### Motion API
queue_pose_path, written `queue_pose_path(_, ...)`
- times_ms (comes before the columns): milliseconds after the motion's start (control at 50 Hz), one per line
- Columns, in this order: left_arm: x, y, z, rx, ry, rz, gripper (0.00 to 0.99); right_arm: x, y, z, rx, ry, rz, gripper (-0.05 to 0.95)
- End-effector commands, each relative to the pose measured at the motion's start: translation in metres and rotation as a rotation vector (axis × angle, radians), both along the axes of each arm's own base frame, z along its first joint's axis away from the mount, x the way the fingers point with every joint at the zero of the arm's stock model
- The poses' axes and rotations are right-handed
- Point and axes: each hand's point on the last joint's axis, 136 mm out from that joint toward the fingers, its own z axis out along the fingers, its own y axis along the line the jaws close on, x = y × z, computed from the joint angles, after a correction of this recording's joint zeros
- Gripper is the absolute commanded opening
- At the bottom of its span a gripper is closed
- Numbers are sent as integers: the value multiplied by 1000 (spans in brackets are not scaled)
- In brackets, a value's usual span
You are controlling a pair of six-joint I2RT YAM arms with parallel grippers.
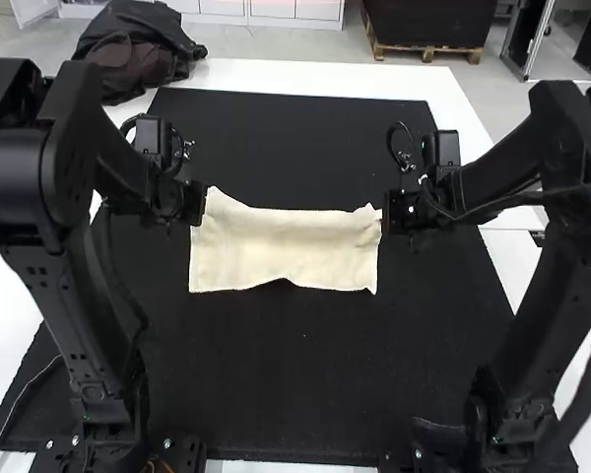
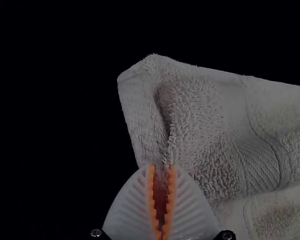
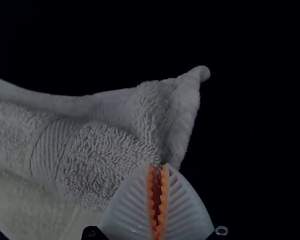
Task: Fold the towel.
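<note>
Towel (image 1: 286, 251): long axis between our left fingers (image 2: 132, 210) and right fingers (image 3: 187, 210). Both pinch its far side, bulk toward near edge of desk (image 1: 286, 467).

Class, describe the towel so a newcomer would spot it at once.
On the white table lies a big black mat. Across its middle, pinched between the left gripper and the right gripper, is a wide strip: the towel. Its pale cream colour sets it apart from the mat and the dark bundle at the table's far left corner.
</note>
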Motion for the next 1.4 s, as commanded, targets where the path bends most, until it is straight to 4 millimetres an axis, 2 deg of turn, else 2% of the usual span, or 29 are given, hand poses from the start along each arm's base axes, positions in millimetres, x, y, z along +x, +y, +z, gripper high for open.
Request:
queue_pose_path(0, -3, 4, 7, -5, -6, 8, 20, -3, -2, 13, 14, -16, 19, -25)
queue_pose_path(200, -14, 3, 4, 1, 36, 1, 20, -20, -2, 8, 17, 28, 27, -25)
queue_pose_path(600, -38, 2, -16, 4, 130, -6, 20, -58, -5, -18, -16, 146, 68, -25)
queue_pose_path(900, -56, 2, -35, 22, 171, -12, 20, -73, -6, -34, -34, 194, 83, -25)
queue_pose_path(1380, -84, 7, -67, 49, 206, 14, 23, -99, -14, -78, -84, 313, 104, -16)
